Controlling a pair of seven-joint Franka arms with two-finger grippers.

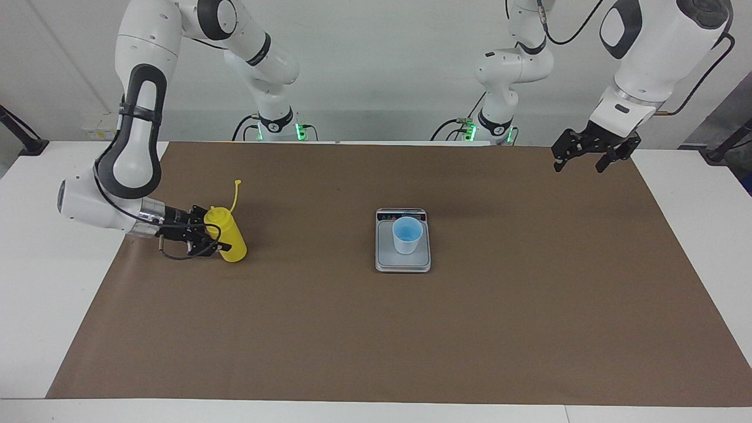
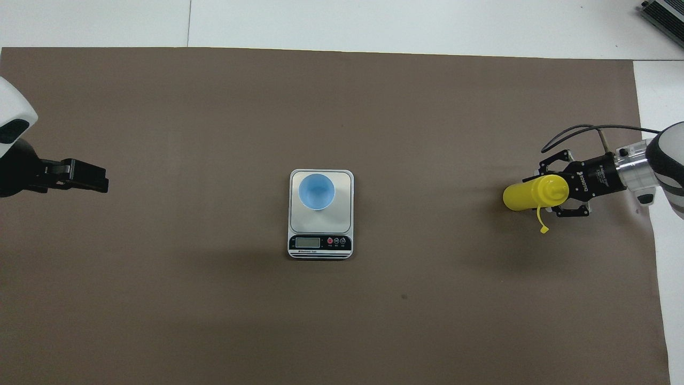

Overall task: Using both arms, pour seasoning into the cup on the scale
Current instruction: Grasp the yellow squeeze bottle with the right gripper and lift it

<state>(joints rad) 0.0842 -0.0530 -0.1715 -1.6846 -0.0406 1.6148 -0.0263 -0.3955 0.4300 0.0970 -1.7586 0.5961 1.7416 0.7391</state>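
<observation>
The yellow seasoning bottle (image 1: 233, 242) (image 2: 519, 197) stands upright on the brown mat toward the right arm's end, its cap strap sticking up. My right gripper (image 1: 217, 236) (image 2: 544, 192) reaches in low and slanting down from the table's end, its fingers closed on the bottle's upper body. The light-blue cup (image 1: 406, 234) (image 2: 316, 191) stands on the silver-grey scale (image 1: 388, 259) (image 2: 343, 215) at the mat's middle, the display edge toward the robots. My left gripper (image 1: 578, 165) (image 2: 99, 181) hangs open and empty, high over the middle of the mat's edge at the left arm's end, and waits.
A brown mat (image 1: 376, 341) covers most of the white table (image 1: 35, 294). A dark device (image 2: 665, 13) shows at the table's corner farthest from the robots, at the right arm's end.
</observation>
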